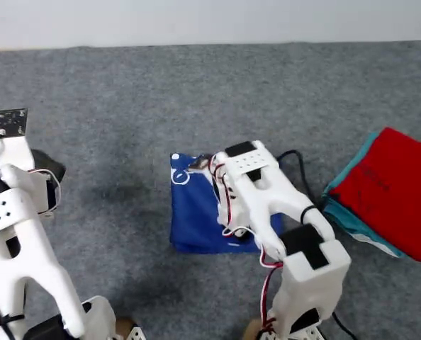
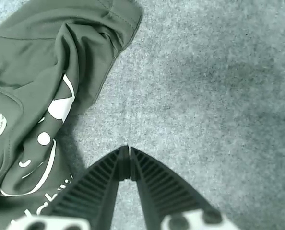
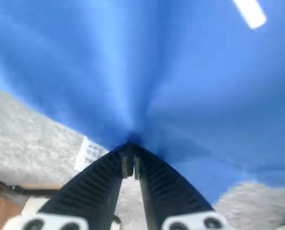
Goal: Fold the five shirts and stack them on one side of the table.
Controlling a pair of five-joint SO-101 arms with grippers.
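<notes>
R gripper: jaws closed tight, pinching the blue shirt. Cloth bunches at the tips and creases fan out from the pinch pt. In the high view that pinch sits at the shirt's near edge, right of its middle, w/ the R arm slanting over the shirt's right side. Blue shirt lies mid-table as a rough rectangle. Near edge and left edge show fully; right edge is partly hidden under the arm. L gripper: jaws closed tip to tip, nothing betw. them, above the grey table. It sits just beside the dark shirt, which lies crumpled w/ white print, not touching it. Stack at table's right: red shirt on top, teal shirt under it w/ its edge sticking out twd the blue shirt; stack runs to the frame's right edge. A strip of grey w/ a black cable separates the blue shirt from the stack. A wider grey stretch lies betw. the blue shirt and the L arm, and grey also runs across the far half of the table.
</notes>
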